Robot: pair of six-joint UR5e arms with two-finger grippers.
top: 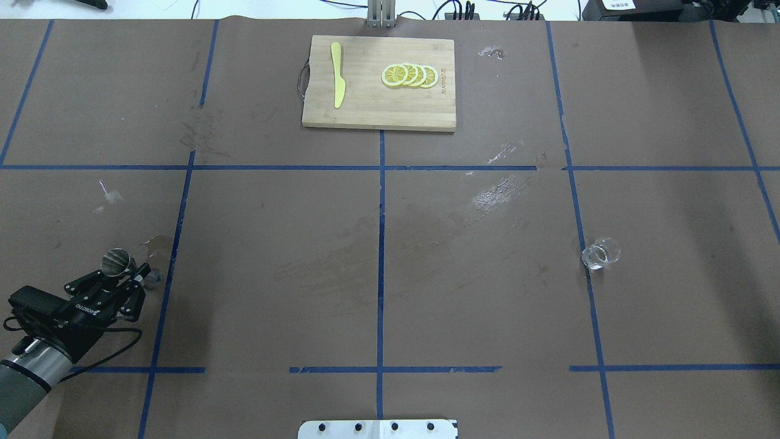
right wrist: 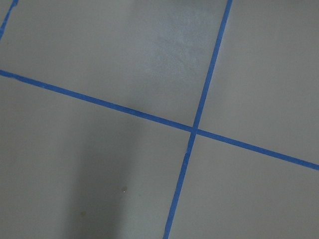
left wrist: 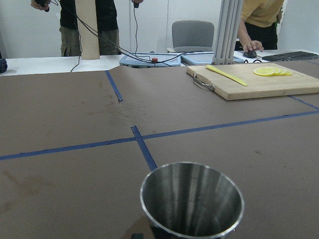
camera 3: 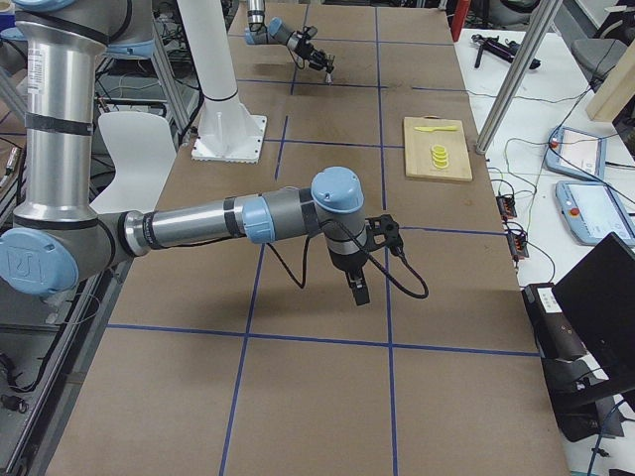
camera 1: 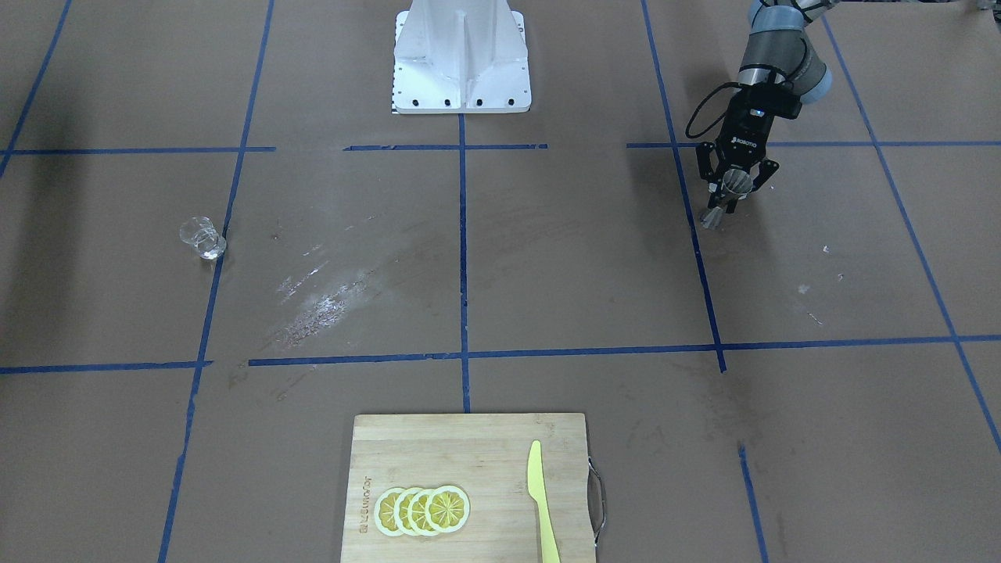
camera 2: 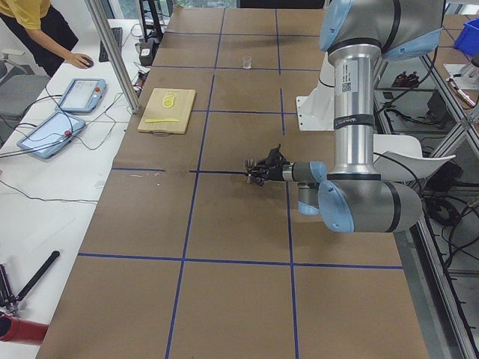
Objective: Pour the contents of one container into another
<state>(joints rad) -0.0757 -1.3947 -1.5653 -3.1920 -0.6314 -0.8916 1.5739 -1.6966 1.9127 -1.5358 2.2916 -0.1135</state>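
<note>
Now | left jaws, label probably ROBOTIQ, closing on jigger (top: pixel 117 261) | right jaws: cannot tell

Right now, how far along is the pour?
Done: left gripper has reached the jigger. In hand: left gripper closing on the upright jigger, nothing visibly poured into it. Left: glass cup sits alone across the table, ungrasped; picking it up and pouring remain.

Desk (top: pixel 274 274), seen from behind the robot. Cutting board (top: pixel 378 110) at the far edge, centre; on it, knife (top: pixel 337 76) to the left and lemon slices (top: pixel 409 75) to the right. Glass cup (top: pixel 600 253) on the right half, mid-depth. Jigger (top: pixel 117 261) between the left claw's jaws, near left, well apart from the cup.
</note>
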